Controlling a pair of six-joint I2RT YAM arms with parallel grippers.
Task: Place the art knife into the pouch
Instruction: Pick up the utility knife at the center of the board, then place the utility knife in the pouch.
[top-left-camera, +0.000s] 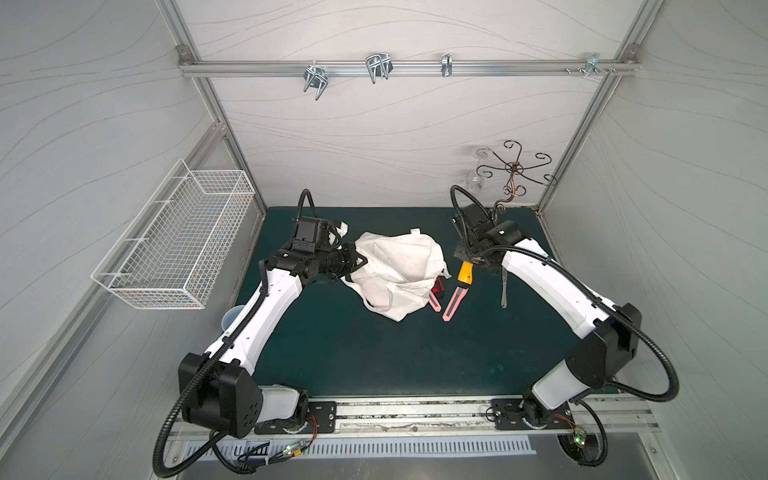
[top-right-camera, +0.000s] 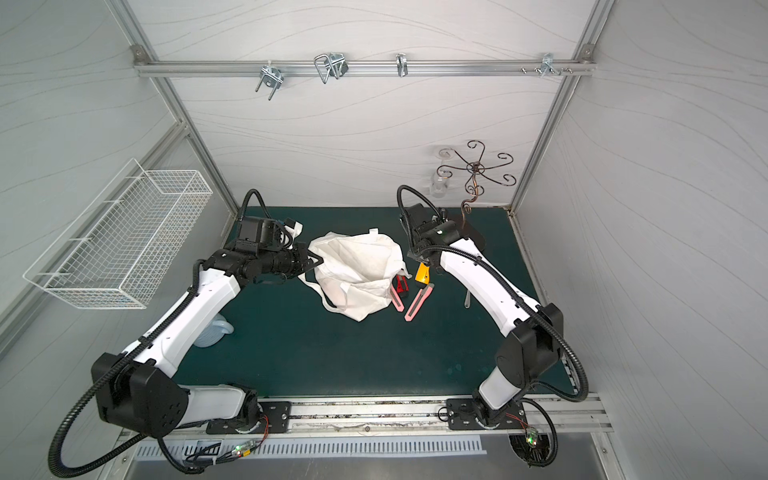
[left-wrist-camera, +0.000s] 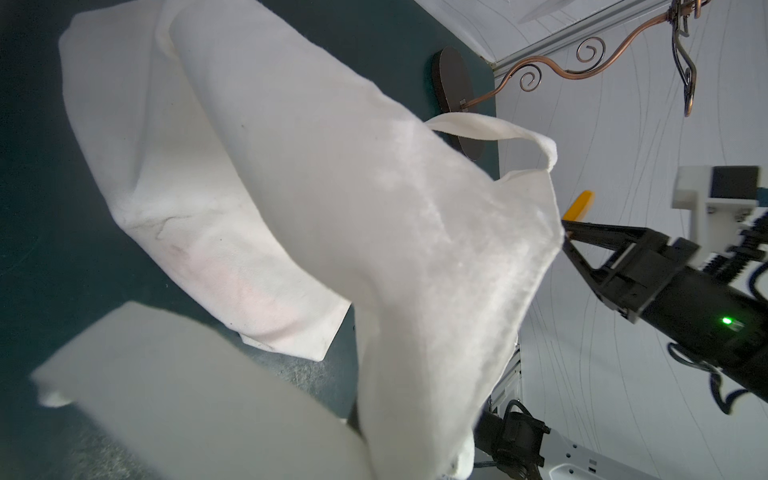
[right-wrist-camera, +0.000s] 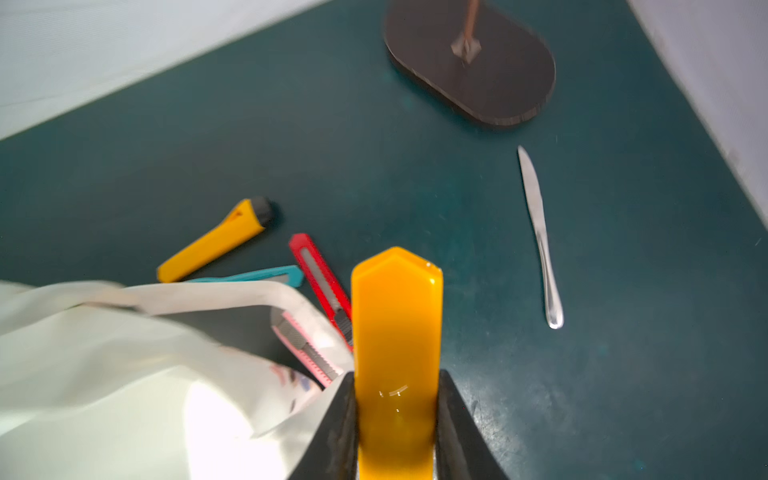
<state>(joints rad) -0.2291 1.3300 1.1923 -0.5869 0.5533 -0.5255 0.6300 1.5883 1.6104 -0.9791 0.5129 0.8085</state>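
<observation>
The right claw (right-wrist-camera: 397, 380) pinches the yellow art knife (right-wrist-camera: 397, 316) by its sides, and the knife's pointed end sticks out past the jaws. In both top views it hangs just right of the pouch (top-left-camera: 399, 266), outside it. The left claw (top-left-camera: 360, 262) is pressed together on the pouch's left rim and holds that edge up. The rest of the white cloth lies crumpled mid-counter.

A dark green mat covers the counter (top-left-camera: 374, 357). A red cutter (right-wrist-camera: 320, 274) and a pink cutter (top-left-camera: 450, 307) lie by the pouch's right side. A table knife (top-left-camera: 504, 291) lies farther right, apart from them. A copper scroll stand (top-left-camera: 515, 168) rises at the far right corner on a dark oval base.

White panels (top-left-camera: 374, 137) with thin wavy lines, set in an aluminium frame, wall the space on three sides. A rail (top-left-camera: 519, 66) carrying metal hooks (top-left-camera: 378, 68) crosses the far wall. A white wire basket (top-left-camera: 174, 249) hangs on the left wall.
</observation>
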